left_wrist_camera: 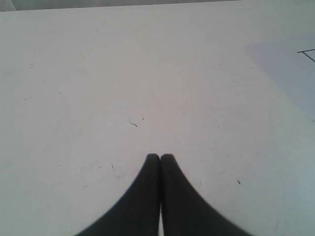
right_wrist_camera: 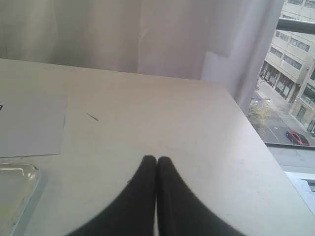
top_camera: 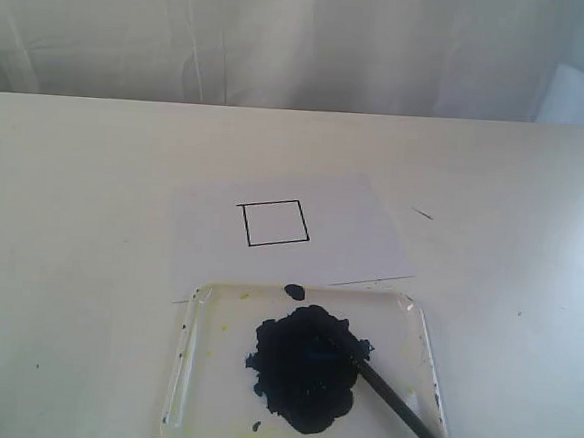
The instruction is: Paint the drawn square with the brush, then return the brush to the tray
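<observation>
The drawn square (top_camera: 274,223) is a thin black outline with a white inside, on a white paper sheet (top_camera: 351,233) at the table's middle. In front of it lies the clear tray (top_camera: 419,333) with a dark paint blob (top_camera: 307,365). The black brush (top_camera: 399,407) rests in the tray, tip in the blob, handle running off the tray's near right corner. Neither gripper shows in the exterior view. My left gripper (left_wrist_camera: 160,156) is shut over bare table, empty. My right gripper (right_wrist_camera: 156,158) is shut over bare table, empty, with the tray's corner (right_wrist_camera: 22,179) beside it.
A small dark paint spot (top_camera: 295,291) sits on the tray's far rim. A thin short mark (top_camera: 423,213) lies on the table right of the paper. White curtains hang behind. The table's right edge (right_wrist_camera: 256,142) drops off beside a window.
</observation>
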### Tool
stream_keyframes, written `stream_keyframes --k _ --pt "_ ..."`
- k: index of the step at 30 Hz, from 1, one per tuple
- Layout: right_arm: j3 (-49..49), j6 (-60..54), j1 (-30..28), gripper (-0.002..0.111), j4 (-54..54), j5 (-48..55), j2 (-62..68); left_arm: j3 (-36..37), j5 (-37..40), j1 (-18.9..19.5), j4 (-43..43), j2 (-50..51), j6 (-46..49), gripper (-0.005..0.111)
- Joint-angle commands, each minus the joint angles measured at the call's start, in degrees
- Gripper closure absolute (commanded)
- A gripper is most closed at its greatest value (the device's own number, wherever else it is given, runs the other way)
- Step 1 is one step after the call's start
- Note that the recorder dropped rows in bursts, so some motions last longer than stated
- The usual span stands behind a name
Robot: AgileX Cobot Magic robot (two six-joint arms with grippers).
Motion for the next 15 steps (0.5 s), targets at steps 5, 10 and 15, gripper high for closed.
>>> stream_keyframes --k 5,10,15 --pt "0.41 0.25 -0.14 0.108 0.00 -0.13 -0.24 0.21 -0.04 -0.19 -0.51 -0.30 -0.45 0.107" --pt "0.41 0.25 -0.14 0.108 0.00 -0.13 -0.24 0.21 -0.04 -0.19 -0.51 -0.30 -0.45 0.107" --pt "0.41 0.23 -0.14 0.108 0.00 -3.85 -0.24 0.21 -5.62 -0.19 -1.08 -0.30 -0.84 0.107"
